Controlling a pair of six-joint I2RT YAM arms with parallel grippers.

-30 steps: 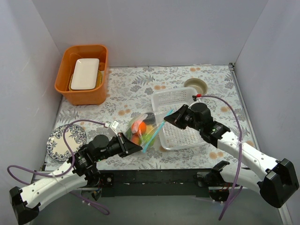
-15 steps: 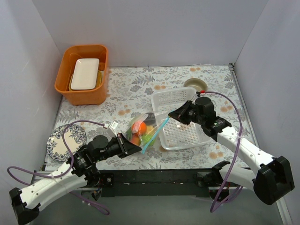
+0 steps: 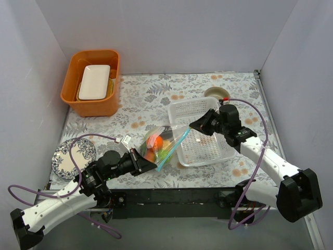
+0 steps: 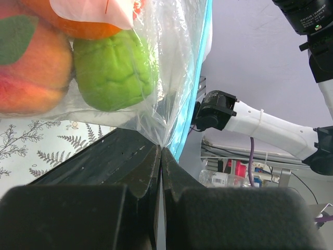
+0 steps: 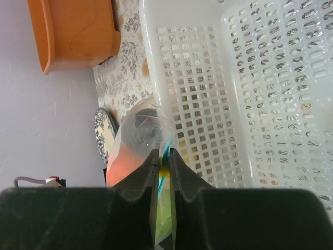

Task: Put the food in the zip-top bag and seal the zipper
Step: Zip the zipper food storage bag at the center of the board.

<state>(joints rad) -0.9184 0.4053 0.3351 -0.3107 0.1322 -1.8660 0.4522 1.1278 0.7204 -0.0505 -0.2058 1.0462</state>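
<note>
The food looks fully loaded: the peach (image 4: 31,67) and green piece (image 4: 112,73) sit inside the zip-top bag (image 3: 156,143), at 9 o'clock of the white basket (image 3: 208,151), which holds nothing. The left fingers (image 4: 104,161) pinch the bag's corner and the right fingers (image 5: 138,179) pinch the teal zipper (image 5: 165,148). Sealing remains, and I cannot tell how much is closed.

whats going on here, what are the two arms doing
Both arms hold the zip-top bag between them. The left pincer is shut on the bag's near corner. The right pincer pinches the teal zipper at its far end, by the edge of the white basket. The food sits inside the bag, and none shows in the basket. Whether the zipper is pressed shut yet cannot be told.
</note>
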